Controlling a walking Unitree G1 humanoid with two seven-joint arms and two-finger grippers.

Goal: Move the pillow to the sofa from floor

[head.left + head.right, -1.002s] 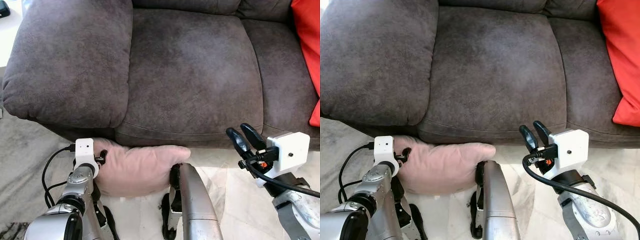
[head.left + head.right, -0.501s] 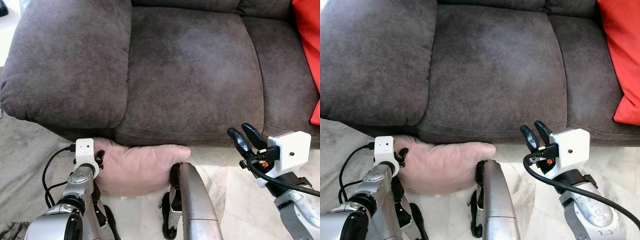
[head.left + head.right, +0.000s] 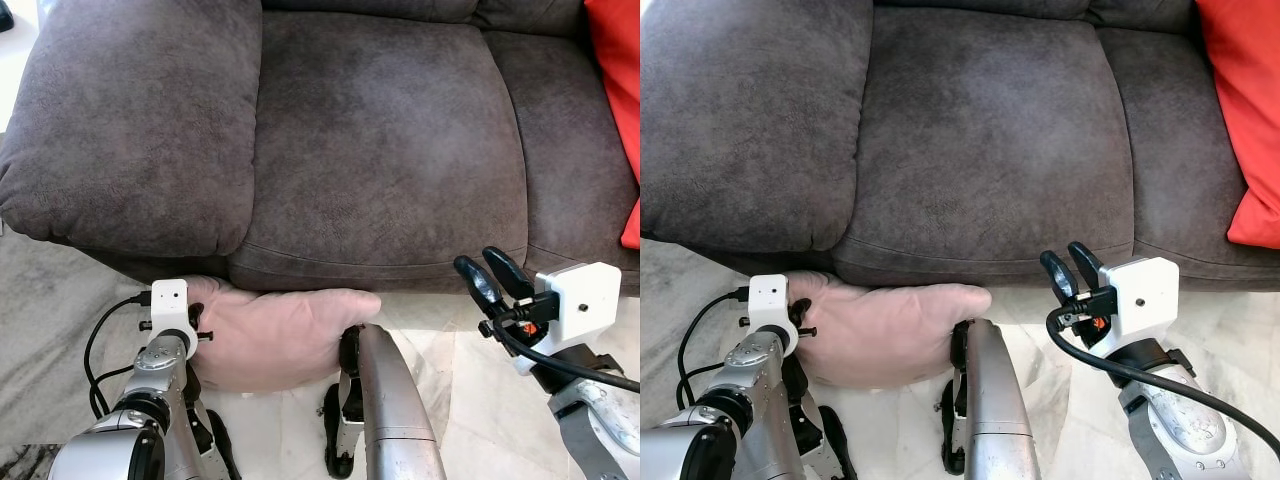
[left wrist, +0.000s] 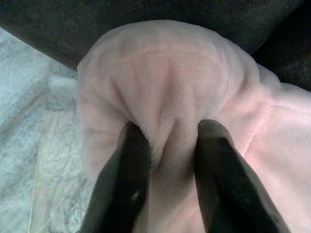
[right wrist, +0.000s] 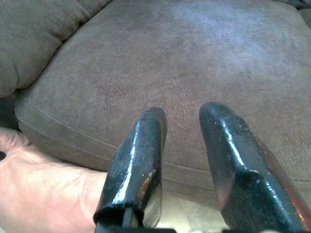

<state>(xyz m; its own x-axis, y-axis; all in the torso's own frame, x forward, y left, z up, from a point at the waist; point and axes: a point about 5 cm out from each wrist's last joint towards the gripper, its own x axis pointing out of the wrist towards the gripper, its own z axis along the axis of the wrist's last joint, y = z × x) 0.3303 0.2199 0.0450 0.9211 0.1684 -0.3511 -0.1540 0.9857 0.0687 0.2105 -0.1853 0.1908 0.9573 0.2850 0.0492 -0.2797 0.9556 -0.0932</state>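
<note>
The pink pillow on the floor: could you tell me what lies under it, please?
The pink pillow lies on pale marbled floor tiles against the sofa front. The left gripper pinches a fold of it. The floor directly beneath is covered.

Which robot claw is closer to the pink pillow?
Left. The left claw pinches the pink pillow on the floor; the right claw hangs open, apart, by the sofa's front edge.

Pillow (image 3: 275, 335) on floor (image 3: 460, 400) against sofa (image 3: 380, 150) front; cushion (image 3: 1240, 110) on sofa, right end.
</note>
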